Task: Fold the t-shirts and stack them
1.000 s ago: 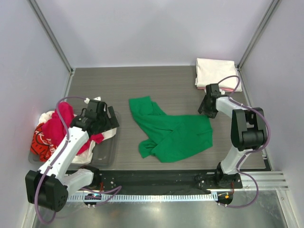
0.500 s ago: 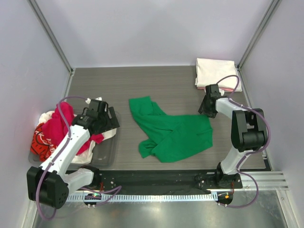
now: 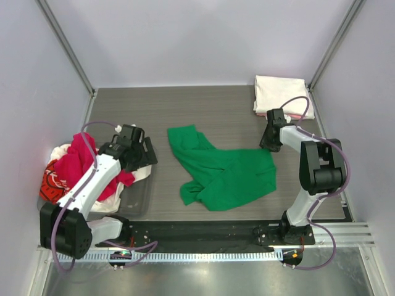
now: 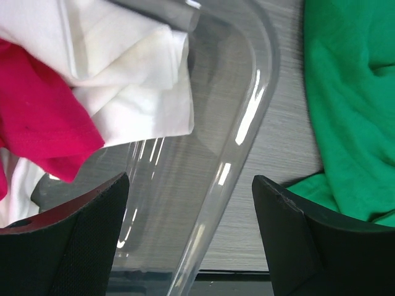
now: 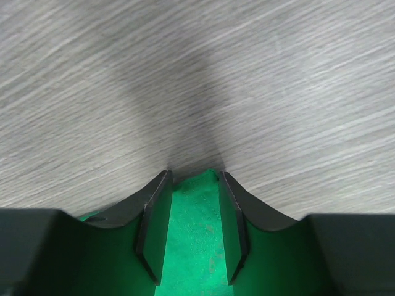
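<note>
A bright green t-shirt (image 3: 222,169) lies crumpled in the middle of the table. My right gripper (image 3: 266,147) is at its far right corner, and its jaws are still closing around that green corner (image 5: 192,216). My left gripper (image 3: 137,148) is open and empty (image 4: 188,234) over the rim of the clear bin (image 4: 247,123). Just to its left are the magenta-red tee (image 3: 77,161) and a white tee (image 4: 142,86). A red tee with white print (image 3: 52,185) lies at the pile's left. The green tee also shows in the left wrist view (image 4: 352,92).
The clear plastic bin (image 3: 139,194) sits at the near left, with the shirt pile on its left side. A folded cream-white tee (image 3: 281,92) with a pink one (image 3: 302,115) under it lies at the back right corner. Walls close off the table's left, right and back.
My left gripper has moved a little away from the base and to the right, over the bin's edge. The right gripper and the green t-shirt have not moved.
</note>
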Robot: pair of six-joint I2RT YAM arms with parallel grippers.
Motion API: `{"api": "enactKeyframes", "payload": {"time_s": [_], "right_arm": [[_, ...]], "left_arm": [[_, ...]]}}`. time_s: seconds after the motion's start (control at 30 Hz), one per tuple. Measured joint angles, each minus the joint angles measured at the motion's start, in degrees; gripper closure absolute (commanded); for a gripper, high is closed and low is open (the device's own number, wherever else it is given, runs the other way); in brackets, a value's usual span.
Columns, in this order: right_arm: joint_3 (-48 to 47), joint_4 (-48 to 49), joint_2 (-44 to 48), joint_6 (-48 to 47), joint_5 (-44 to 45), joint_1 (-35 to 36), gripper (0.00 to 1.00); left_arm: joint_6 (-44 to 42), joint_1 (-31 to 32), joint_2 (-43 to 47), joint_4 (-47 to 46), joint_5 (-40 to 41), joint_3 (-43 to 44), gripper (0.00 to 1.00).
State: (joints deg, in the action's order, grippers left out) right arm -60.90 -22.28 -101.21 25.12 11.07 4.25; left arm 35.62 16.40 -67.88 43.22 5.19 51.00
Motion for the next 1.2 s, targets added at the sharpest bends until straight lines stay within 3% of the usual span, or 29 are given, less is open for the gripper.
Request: {"api": "enactKeyframes", "payload": {"time_s": [0.13,0.17,0.33,0.6,0.87,0.97,1.2], "right_arm": [[0.0,0.5,-0.1,0.0,-0.8,0.0,0.64],[0.0,0.5,-0.1,-0.1,-0.9,0.0,0.74],[0.6,1.2,0.0,-0.5,-1.8,-0.1,0.99],[3.0,3.8,1.6,-0.7,-7.3,-0.3,0.99],[7.5,2.8,6.6,0.3,-13.7,-0.3,0.99],[8.8,2.6,8.7,0.4,-14.8,-0.3,0.99],[9.4,2.5,9.4,0.3,-16.2,-0.2,0.99]], "left_arm": [[0.0,0.4,-4.6,0.2,0.0,6.4,0.18],[0.0,0.5,-5.9,0.0,0.0,8.4,0.18],[-0.1,0.5,-13.2,-0.6,0.0,18.6,0.18],[-0.4,1.5,-34.9,-0.8,1.0,39.2,0.20],[-3.4,5.8,-64.6,3.7,4.1,71.2,0.25],[-3.9,7.4,-69.7,5.5,5.0,75.0,0.26],[-5.1,11.5,-72.4,7.3,7.5,75.6,0.25]]}}
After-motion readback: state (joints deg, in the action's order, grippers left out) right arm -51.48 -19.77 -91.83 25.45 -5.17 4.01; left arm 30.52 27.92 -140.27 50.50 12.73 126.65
